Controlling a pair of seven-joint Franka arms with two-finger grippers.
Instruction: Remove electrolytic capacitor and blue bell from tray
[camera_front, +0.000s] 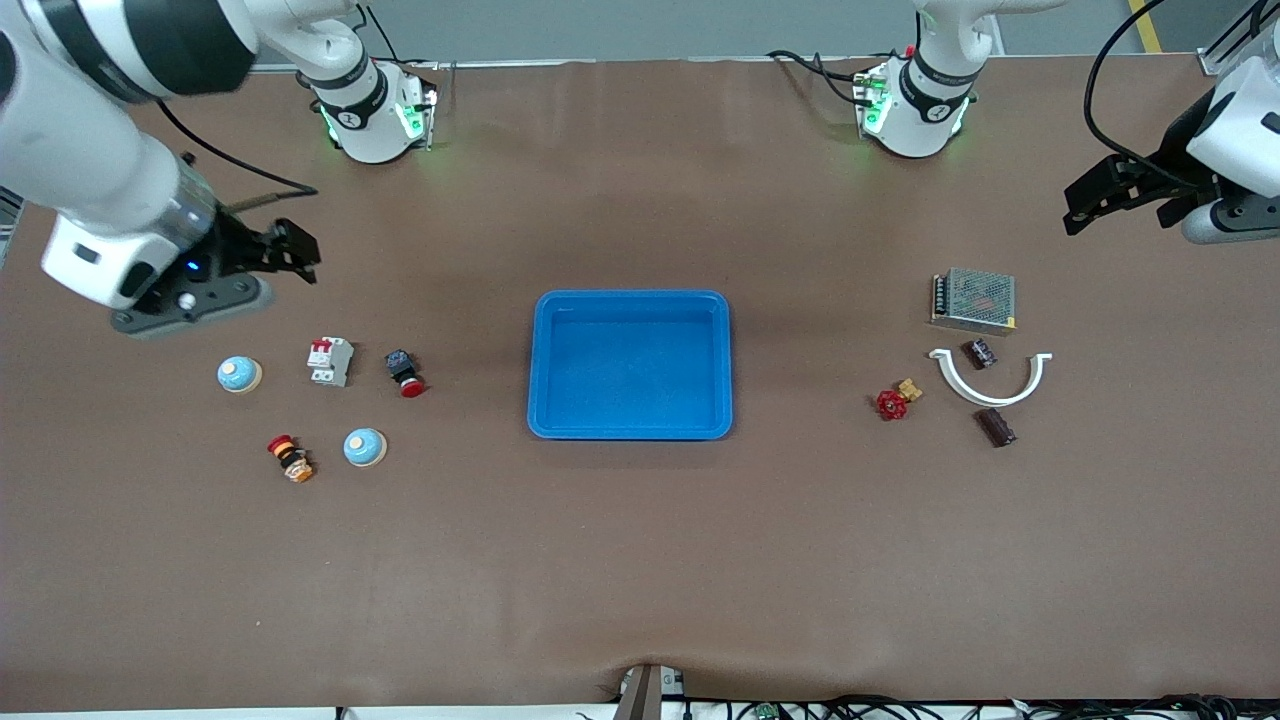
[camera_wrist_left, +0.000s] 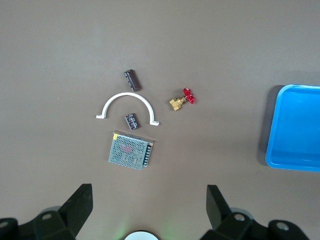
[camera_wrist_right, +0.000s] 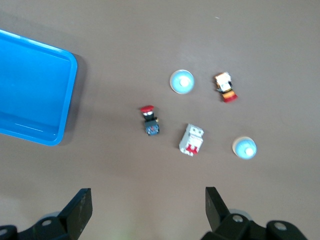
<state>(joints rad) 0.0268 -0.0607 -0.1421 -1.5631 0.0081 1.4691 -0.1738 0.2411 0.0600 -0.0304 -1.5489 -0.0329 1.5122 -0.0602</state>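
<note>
Two blue dome bells (camera_front: 240, 374) (camera_front: 365, 447) lie toward the right arm's end of the table. In the right wrist view the two bells (camera_wrist_right: 181, 81) (camera_wrist_right: 245, 148) lie well apart from my open right gripper (camera_wrist_right: 147, 195). Seen from the front, the right gripper (camera_front: 290, 255) hangs empty over bare table. Two dark capacitors (camera_front: 981, 353) (camera_front: 996, 427) lie toward the left arm's end, and the left wrist view shows both capacitors (camera_wrist_left: 132, 80) (camera_wrist_left: 132, 121). My left gripper (camera_front: 1110, 200) (camera_wrist_left: 148, 192) hovers open and empty over the table's end.
A blue tray (camera_front: 630, 297) sits mid-table. By the bells lie a white breaker (camera_front: 330, 361), a red push button (camera_front: 404, 373) and an emergency button (camera_front: 290, 457). By the capacitors lie a mesh power supply (camera_front: 975, 299), a white arc bracket (camera_front: 985, 400) and a red-handled valve (camera_front: 895, 400).
</note>
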